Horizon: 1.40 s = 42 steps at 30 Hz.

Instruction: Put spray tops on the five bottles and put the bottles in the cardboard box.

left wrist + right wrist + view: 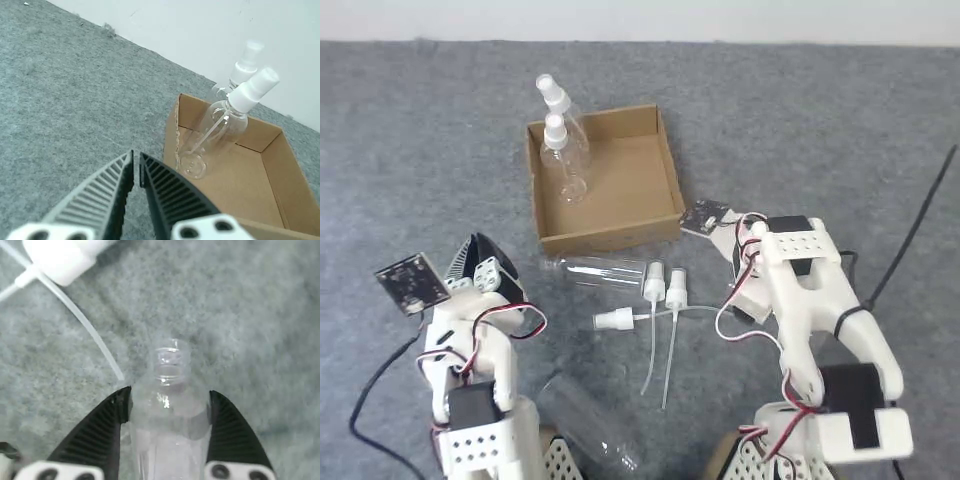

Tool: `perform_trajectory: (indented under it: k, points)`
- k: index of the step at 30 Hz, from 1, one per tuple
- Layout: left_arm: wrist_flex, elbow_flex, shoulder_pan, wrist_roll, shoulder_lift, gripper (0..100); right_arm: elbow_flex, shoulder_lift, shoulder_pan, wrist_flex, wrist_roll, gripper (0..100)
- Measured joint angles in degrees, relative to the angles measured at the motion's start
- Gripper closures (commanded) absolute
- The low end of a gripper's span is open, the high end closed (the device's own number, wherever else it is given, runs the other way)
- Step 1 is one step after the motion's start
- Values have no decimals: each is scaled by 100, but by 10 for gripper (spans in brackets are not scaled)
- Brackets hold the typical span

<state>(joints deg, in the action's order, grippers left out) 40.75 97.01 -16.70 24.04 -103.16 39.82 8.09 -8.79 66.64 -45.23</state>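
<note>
The cardboard box (660, 165) sits at the middle back, and two capped bottles (565, 150) lean in its left corner; the left wrist view shows them too (225, 125). My left gripper (136, 162) is shut and empty, raised over the carpet left of the box (270, 150). My right gripper (170, 395) is shut on an uncapped clear bottle (170, 385), its open neck facing a loose spray top (60, 260). Three loose spray tops (655, 282) lie in front of the box. One bare bottle (595, 270) lies beside them, another (585, 420) near the front edge.
Grey carpet covers the table. The right arm (800, 280) stands right of the spray tops, the left arm (470, 340) at the front left. Long dip tubes (655, 350) trail from the tops toward the front.
</note>
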Motion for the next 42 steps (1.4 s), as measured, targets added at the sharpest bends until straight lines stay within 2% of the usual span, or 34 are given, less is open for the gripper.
perform_trajectory:
  k: [9, 20, 32, 42]
  points:
    - [0, 0, 0, 0, 0, 987, 0, 1705, -18, 677, 1574, 883]
    - [0, 0, 0, 0, 0, 987, 9, 3182, -668, 756, 3402, 884]
    - [0, 0, 0, 0, 0, 987, 9, 3947, -862, 237, 4624, 884]
    - [0, 0, 0, 0, 0, 987, 695, 3956, -853, -809, 4985, 883]
